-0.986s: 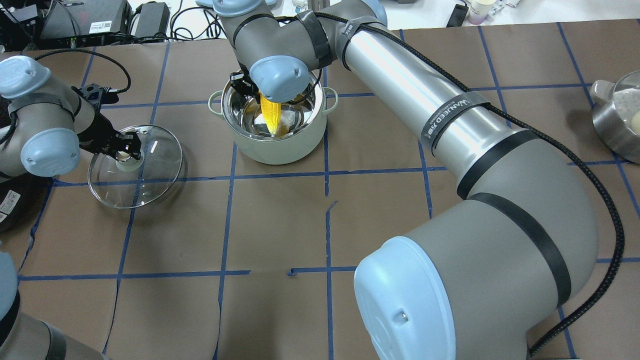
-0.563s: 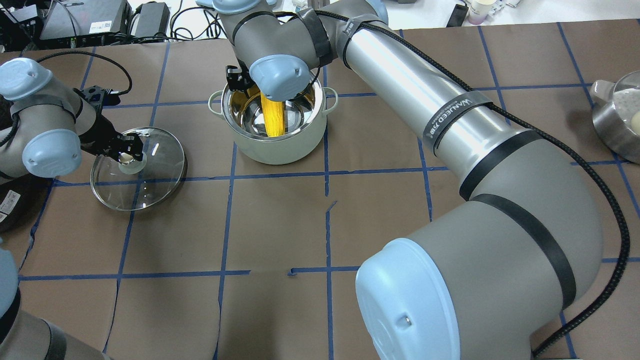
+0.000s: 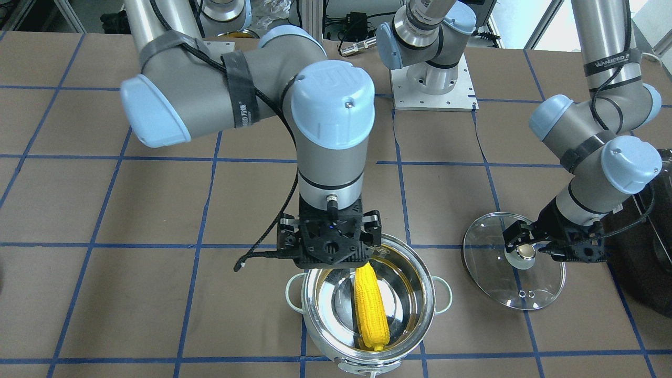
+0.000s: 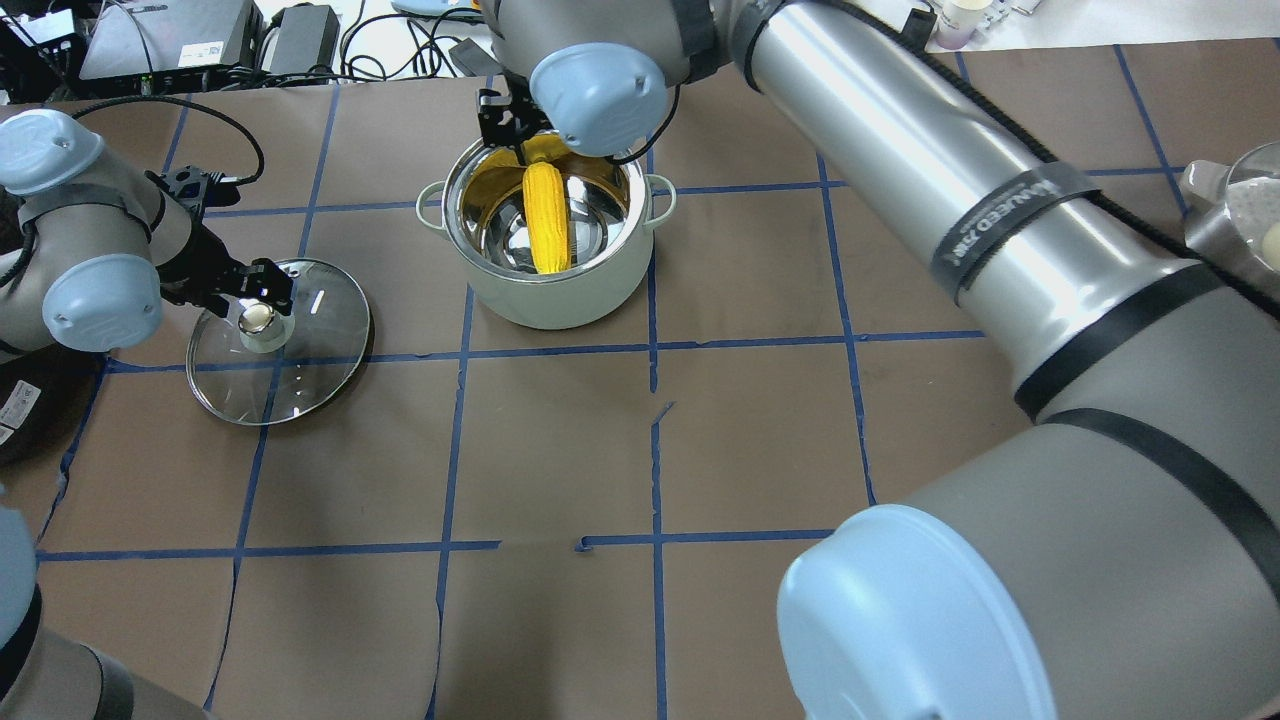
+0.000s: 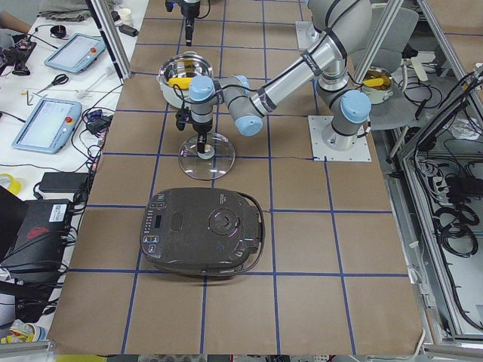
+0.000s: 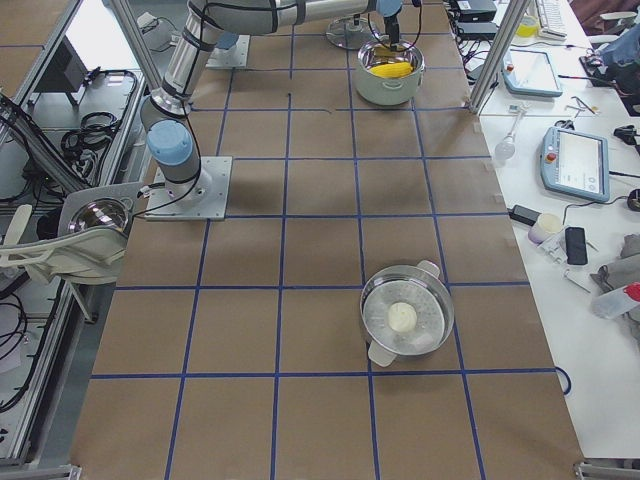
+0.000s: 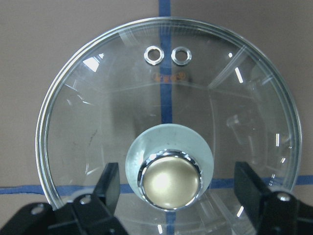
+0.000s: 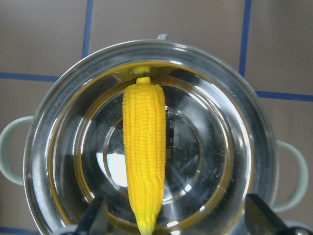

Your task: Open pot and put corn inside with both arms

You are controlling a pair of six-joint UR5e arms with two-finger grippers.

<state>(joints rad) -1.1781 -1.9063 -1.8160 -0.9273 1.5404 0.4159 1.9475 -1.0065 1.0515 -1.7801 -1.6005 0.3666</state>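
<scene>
The pot (image 4: 560, 300) stands open on the table, its steel rim also in the front view (image 3: 426, 294) and the right wrist view (image 8: 254, 147). The corn (image 4: 545, 225) lies inside it, leaning on the wall (image 3: 370, 310) (image 8: 143, 147). My right gripper (image 3: 331, 257) hangs open and empty above the pot's rim (image 8: 178, 220). The glass lid (image 4: 310, 350) lies flat on the table left of the pot (image 3: 530, 294) (image 7: 122, 98). My left gripper (image 4: 255, 303) is open, its fingers on either side of the brass knob (image 7: 170, 180) without touching it.
A large black appliance (image 5: 204, 230) sits beyond the lid at the robot's left end of the table. A second steel pot with something white in it (image 6: 405, 318) stands at the right end (image 4: 1240, 240). Cables and devices lie past the far edge.
The right gripper let go of the corn and rose away from the pot; the corn now rests inside. The left gripper set the lid flat and opened around the knob.
</scene>
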